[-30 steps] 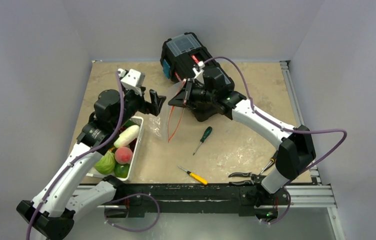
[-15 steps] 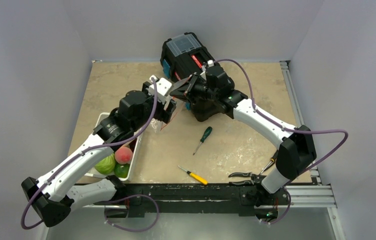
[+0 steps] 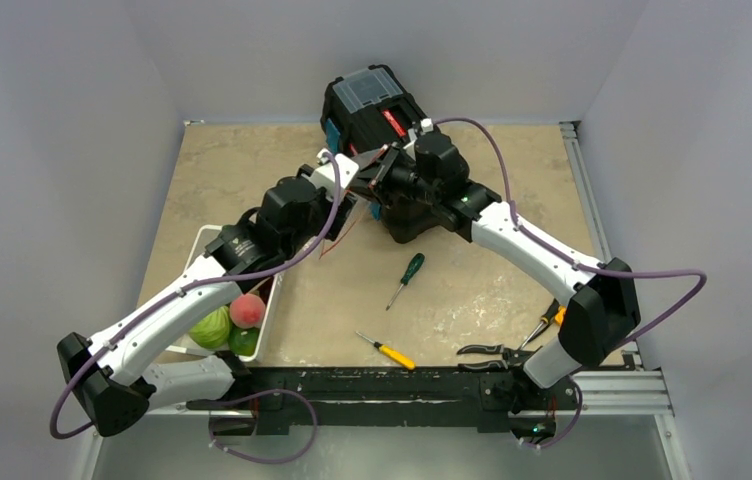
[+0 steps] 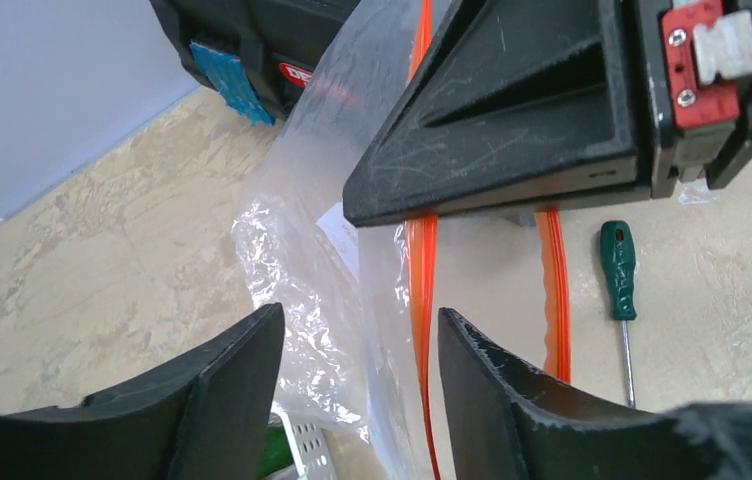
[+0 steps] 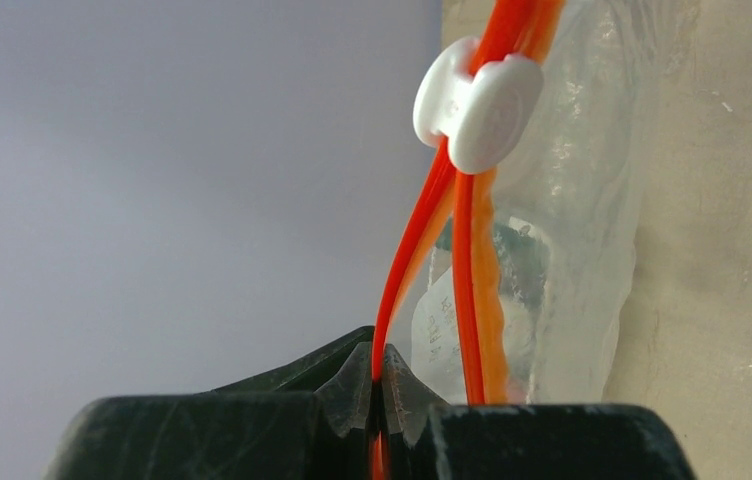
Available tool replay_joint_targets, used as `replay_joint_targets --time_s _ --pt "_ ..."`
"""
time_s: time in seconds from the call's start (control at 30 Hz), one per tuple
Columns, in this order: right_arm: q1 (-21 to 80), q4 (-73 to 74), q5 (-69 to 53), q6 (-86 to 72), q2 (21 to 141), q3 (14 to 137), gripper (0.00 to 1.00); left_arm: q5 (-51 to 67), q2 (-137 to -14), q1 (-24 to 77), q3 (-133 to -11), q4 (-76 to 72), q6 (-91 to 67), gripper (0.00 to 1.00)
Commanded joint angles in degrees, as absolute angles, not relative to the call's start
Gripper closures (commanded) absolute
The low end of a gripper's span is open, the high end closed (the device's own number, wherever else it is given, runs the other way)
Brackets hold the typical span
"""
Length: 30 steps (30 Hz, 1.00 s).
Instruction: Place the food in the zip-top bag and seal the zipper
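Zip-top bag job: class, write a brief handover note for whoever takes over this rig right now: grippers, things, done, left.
Right gripper: jaws shut on one strip of the zipper, holding the zip-top bag up.
Left gripper: jaws open around the bag's mouth edge, not yet closed on it.
Food: cabbage, peach and green round fruit lie in the white basket.
Done: bag lifted, mouth parted; it looks empty.
Left: grip the second edge, load the food, seal the zipper.
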<state>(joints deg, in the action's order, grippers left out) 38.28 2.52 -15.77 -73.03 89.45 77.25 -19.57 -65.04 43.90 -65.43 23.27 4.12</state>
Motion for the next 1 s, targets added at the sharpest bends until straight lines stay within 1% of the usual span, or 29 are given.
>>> replay_joint_targets --time_s 0.0,0.1,0.23,0.27,0.33,0.37,0.43,0.53,0.67,0.77,0.83,0.97 --pt "39.3 1.2 -13.53 -72.81 87.57 76.82 1.0 -21.39 -65.41 44.12 -68.43 23.43 3.56 0.48" --pt "39.87 1.58 -12.83 -72.03 87.64 76.94 1.0 -20.65 -65.34 44.17 -68.54 23.7 3.39 0.6" --pt "40.08 2.06 -12.65 -70.01 87.98 77.6 1.0 -20.15 -65.38 44.12 -68.73 24.06 3.17 0.79" --pt "40.07 2.27 -12.66 -69.31 87.98 77.77 1.0 -20.33 -65.32 44.12 -68.8 24.12 3.12 0.85" --pt "40.09 2.86 -12.66 -67.52 87.92 78.29 0.97 -21.29 -65.32 44.12 -68.86 24.16 2.81 1.0" --pt "40.08 3.14 -12.61 -66.78 87.78 78.4 0.93 -21.72 -65.15 44.12 -68.83 24.16 2.57 1.0" --pt "40.08 3.3 -12.71 -63.7 87.49 78.72 0.81 -22.39 -64.76 44.12 -68.54 23.81 2.36 1.0" --pt "40.03 4.46 -13.07 -56.63 86.41 79.49 0.54 -24.12 -64.24 44.12 -68.37 23.47 1.07 1.0" --pt "40.07 7.98 -7.59 -48.8 83.77 80.61 0.21 -26.49 -64.08 44.12 -68.38 23.47 0.5 1.0" --pt "40.08 8.63 -6.43 -45.01 81.12 80.58 0.09 -28.24 -63.95 44.12 -68.46 23.47 0.52 1.0" --pt "40.08 9.88 -4.8 -43.74 79.64 80.84 0.07 -29.23 -63.88 44.17 -68.47 23.47 -1.12 1.0" --pt "40.05 9.81 -4.0 -42.39 76.84 79.59 0.08 -31.48 -63.56 44.12 -68.34 23.17 -1.78 1.0"
